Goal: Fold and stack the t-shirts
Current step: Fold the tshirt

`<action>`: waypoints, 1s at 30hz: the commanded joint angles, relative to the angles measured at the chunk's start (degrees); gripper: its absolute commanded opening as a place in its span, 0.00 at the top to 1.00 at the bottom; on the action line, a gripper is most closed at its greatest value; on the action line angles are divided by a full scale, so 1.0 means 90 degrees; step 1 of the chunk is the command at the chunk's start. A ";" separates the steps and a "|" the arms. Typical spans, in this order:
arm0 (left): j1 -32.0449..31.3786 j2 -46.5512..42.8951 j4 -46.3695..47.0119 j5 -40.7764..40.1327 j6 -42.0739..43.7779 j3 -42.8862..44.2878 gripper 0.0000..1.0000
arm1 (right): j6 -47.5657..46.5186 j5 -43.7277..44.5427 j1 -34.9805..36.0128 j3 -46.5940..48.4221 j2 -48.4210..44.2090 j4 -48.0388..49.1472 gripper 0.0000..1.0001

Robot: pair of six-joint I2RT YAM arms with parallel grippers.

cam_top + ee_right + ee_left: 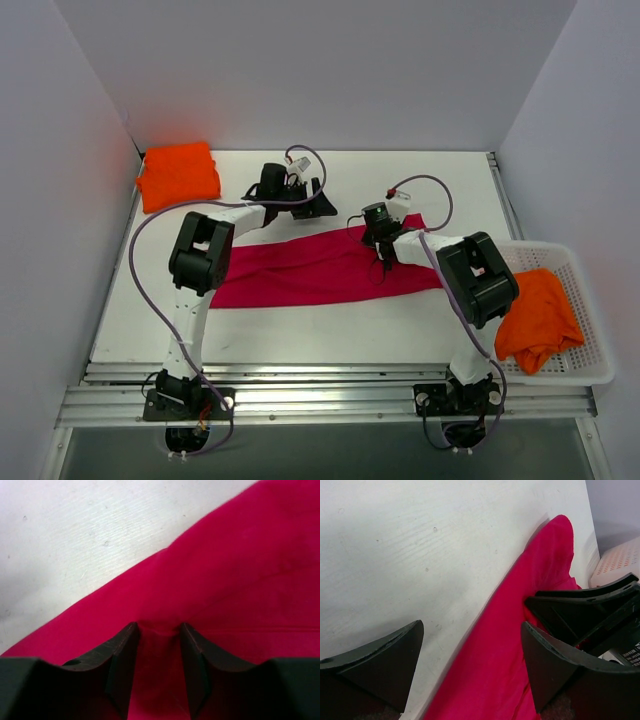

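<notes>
Nearest you, at the right of the table's [330, 335] front edge, the white mesh basket [592, 372] sits just off the tabletop. A crumpled orange t-shirt [538, 318] lies heaped in it, one fold draped over its near-left rim beside the right arm's elbow.

Across the middle of the table lies the crimson-pink t-shirt [300, 270], drawn out into a long band from left to right.

Your right gripper [157, 650] is down on the band's right part. Its fingers [117, 665] are nearly together, and a raised ridge of pink cloth is nipped between them. The right forearm lies over the cloth here and hides the part under it from above.

Your left gripper [470, 665] sits just past the band's far edge, near the middle of the table. Its fingers [380, 665] are spread wide and grip nothing. One is over bare table, the other over the shirt's edge, and the cloth runs between them.

Farthest off, in the far-left corner, a folded orange t-shirt [178, 175] rests well apart from both grippers. Plain walls [320, 70] close in the far and side edges.
</notes>
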 commanded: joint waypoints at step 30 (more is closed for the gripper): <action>0.0034 0.0031 0.0479 0.0247 -0.0176 -0.0079 0.15 | 0.0611 0.1060 0.0785 -0.0703 -0.1548 -0.1695 0.97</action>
